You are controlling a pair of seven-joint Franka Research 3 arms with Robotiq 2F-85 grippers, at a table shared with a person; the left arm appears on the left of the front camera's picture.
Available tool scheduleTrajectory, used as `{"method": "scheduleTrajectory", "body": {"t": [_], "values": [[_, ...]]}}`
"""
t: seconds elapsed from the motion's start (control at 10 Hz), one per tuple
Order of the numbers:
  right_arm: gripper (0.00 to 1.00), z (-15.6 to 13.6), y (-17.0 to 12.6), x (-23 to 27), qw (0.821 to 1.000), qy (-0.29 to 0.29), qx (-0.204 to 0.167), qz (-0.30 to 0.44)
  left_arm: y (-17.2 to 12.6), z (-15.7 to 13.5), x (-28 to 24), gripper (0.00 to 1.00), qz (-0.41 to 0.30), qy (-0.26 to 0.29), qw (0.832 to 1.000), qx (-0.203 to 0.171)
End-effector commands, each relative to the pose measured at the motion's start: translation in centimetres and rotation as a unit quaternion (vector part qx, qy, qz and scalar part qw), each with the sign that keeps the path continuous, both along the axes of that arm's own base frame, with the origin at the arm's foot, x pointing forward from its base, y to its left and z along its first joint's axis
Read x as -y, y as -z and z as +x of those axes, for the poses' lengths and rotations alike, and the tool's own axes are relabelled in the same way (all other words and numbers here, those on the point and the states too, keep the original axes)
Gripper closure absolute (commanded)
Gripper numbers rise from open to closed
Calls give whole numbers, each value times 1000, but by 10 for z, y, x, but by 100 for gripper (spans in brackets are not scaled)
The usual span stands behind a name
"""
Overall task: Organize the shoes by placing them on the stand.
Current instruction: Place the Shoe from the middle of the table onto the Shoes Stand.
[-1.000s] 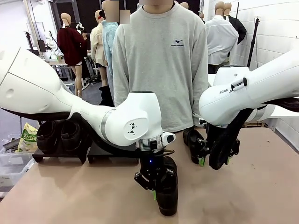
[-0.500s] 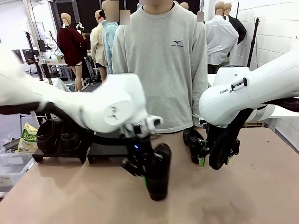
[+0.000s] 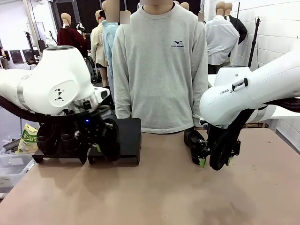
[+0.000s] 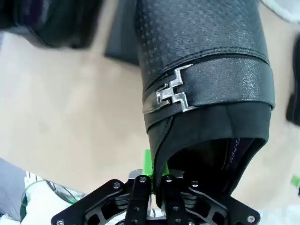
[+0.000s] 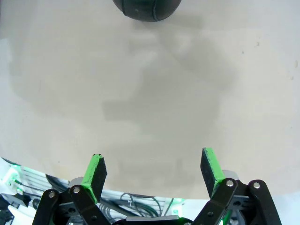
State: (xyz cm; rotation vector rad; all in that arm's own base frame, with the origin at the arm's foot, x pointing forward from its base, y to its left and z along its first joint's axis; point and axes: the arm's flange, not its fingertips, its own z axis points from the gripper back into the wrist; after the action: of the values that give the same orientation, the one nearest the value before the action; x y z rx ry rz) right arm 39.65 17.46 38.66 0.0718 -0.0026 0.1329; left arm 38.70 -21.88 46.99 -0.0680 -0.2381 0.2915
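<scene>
Bench [image 3: 154, 192]: a tan top is shared with a person [image 3: 161, 65] in a grey sweatshirt standing at the far side.
Stand [image 3: 126, 140]: a low black rack is set at the bench's far left; its right part is bare and dark.
Shoes on stand [image 3: 58, 136]: two black shoes are seen side by side on the rack's left part, behind the left arm.
Held shoe [image 4: 206, 84]: a black shoe with a silver buckle is carried over the rack's middle, just right of the two stored ones.
Fourth shoe [image 3: 193, 143]: it is left on the bench at the right, just beside the right arm's jaws; in the right wrist view its rounded tip [image 5: 146, 9] is seen at the top edge.
Left gripper [image 4: 157, 180]: the jaws are clamped tight on the rim of the held shoe's opening.
Right gripper [image 5: 154, 171]: the jaws are spread wide over bare bench, with nothing between the green pads [image 5: 96, 171].
</scene>
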Motion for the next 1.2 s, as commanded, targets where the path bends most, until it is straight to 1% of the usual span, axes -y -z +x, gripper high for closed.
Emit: {"method": "scheduleTrajectory", "body": {"t": [0.0, 0.1, 0.2, 0.3, 0.5, 0.6, 0.7, 0.8, 0.9, 1.0, 1.1], "values": [[0, 4, -1, -1, 1000, 0, 2, -4, 10, 37, 4, 100, 46, -26, 998, 27], [0, 4, -1, -1, 1000, 0, 2, -4, 12, 55, -3, 100, 33, -28, 999, 32], [0, 4, -1, -1, 1000, 0, 2, -4, 15, 57, 0, 100, -35, -30, 999, -10], [0, 4, -1, -1, 1000, 0, 2, -4, 12, 35, -20, 100, 29, -14, 999, 17], [0, 4, -1, -1, 1000, 0, 2, -4, 12, 35, -20, 100, 29, -14, 999, 17], [0, 4, -1, -1, 1000, 0, 2, -4, 22, 49, -17, 100, 18, -16, 1000, 2], [0, 4, -1, -1, 1000, 0, 2, -4, 22, 63, -21, 100, 49, 0, 998, 36], [0, 4, -1, -1, 1000, 0, 2, -4, 21, 79, -27, 100, 81, 41, 993, 76], [0, 4, -1, -1, 1000, 0, 2, -4, 25, 92, -33, 100, 99, 87, 988, 79], [0, 4, -1, -1, 1000, 0, 2, -4, 28, 101, -40, 100, 102, 106, 985, 87], [0, 4, -1, -1, 1000, 0, 2, -4, 26, 107, -45, 100, 95, 109, 985, 93]]}}
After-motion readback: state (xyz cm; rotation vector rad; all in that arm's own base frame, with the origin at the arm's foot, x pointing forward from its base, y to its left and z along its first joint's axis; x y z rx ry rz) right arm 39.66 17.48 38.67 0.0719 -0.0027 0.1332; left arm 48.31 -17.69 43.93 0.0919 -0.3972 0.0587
